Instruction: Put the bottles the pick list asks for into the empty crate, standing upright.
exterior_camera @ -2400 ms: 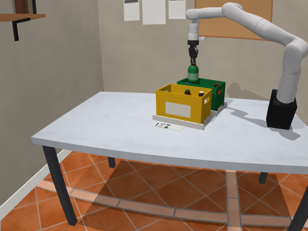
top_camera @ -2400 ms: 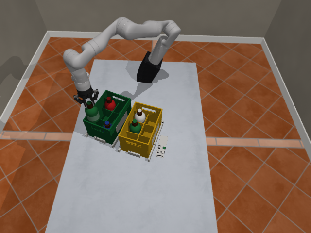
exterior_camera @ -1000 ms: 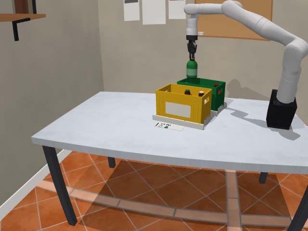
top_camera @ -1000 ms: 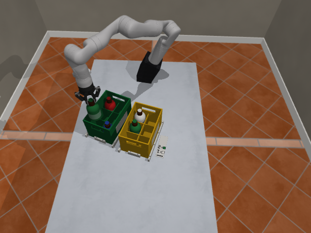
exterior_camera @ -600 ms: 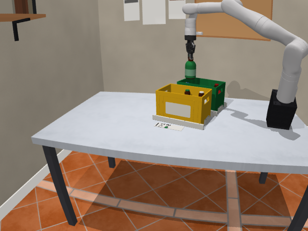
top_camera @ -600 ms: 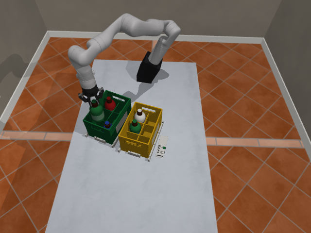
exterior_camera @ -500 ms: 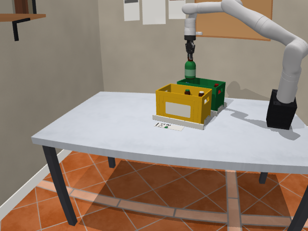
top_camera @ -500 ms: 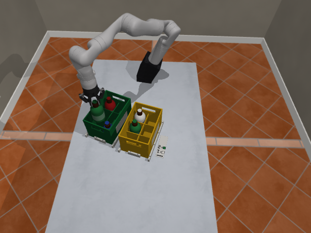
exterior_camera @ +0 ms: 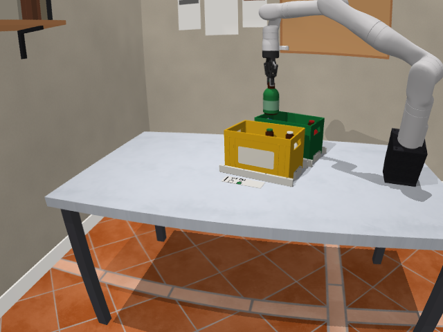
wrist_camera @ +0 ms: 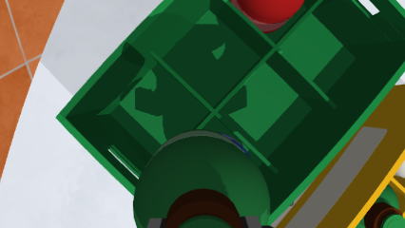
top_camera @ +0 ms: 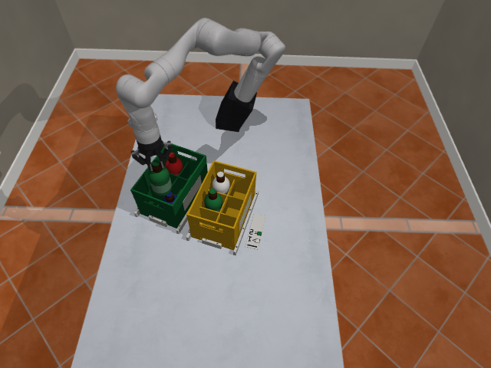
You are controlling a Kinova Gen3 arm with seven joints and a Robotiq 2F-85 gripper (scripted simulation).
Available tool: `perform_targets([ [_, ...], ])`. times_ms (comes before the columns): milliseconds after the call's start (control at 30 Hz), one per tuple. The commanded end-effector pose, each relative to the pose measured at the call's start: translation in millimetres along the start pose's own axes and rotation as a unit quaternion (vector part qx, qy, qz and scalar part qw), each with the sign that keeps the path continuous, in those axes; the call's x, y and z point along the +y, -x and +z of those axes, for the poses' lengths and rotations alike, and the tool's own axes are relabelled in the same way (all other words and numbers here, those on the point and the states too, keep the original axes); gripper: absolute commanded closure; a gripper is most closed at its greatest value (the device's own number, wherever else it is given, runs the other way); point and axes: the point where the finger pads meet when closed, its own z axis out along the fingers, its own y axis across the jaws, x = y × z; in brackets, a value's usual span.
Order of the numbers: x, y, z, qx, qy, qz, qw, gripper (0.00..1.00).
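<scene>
Shows the pale table (top_camera: 205,297) (exterior_camera: 142,171) (wrist_camera: 19,142) nearest in the exterior view. Next, has the pick list (top_camera: 259,221) (exterior_camera: 252,182) lying flat just beside the yellow crate (top_camera: 234,238) (exterior_camera: 232,150) (wrist_camera: 376,190), reading 1 white and 2 green from the black bar down. Contains, in separate compartments of that level crate, a white-capped bottle (top_camera: 220,185) (exterior_camera: 289,135) and a green-capped bottle (top_camera: 213,200) (exterior_camera: 269,132) (wrist_camera: 392,222), both upright.

Farther back, shows the green crate (top_camera: 158,215) (exterior_camera: 313,142) (wrist_camera: 183,83), also level, with a red bottle (top_camera: 173,165) (exterior_camera: 311,122) (wrist_camera: 273,7) and a blue-capped bottle (top_camera: 169,197) (wrist_camera: 238,142) inside, the latter mostly hidden in the wrist view. Over this crate, pinches the dark neck of another green bottle (top_camera: 159,178) (exterior_camera: 270,98) (wrist_camera: 204,161) between the fingers of the gripper (top_camera: 156,164) (exterior_camera: 270,82) (wrist_camera: 204,223). Hangs that bottle upright, above the compartments. To the side, has the arm (top_camera: 225,39) (exterior_camera: 378,34) rising from a black base (top_camera: 229,114) (exterior_camera: 404,171). Farthest, shows a corkboard (exterior_camera: 336,35) and paper sheets (exterior_camera: 221,17) on the wall.

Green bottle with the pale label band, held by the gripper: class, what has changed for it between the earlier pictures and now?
The green bottle with the pale label band has risen slightly and moved rightward in the top view, towards the yellow crate. The black gripper held it throughout; nothing was newly gripped or released. Both crates stayed put.
</scene>
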Motion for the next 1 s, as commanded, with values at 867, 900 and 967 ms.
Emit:
perform_targets([
  [867, 36.2, 38.9, -1.9, -0.001, -0.001, 0.000, 1.000, 0.90],
  [900, 37.5, 40.4, -1.9, -0.001, -0.001, 0.000, 1.000, 0.90],
  [967, 40.3, 43.3, -1.9, -0.001, -0.001, 0.000, 1.000, 0.90],
])
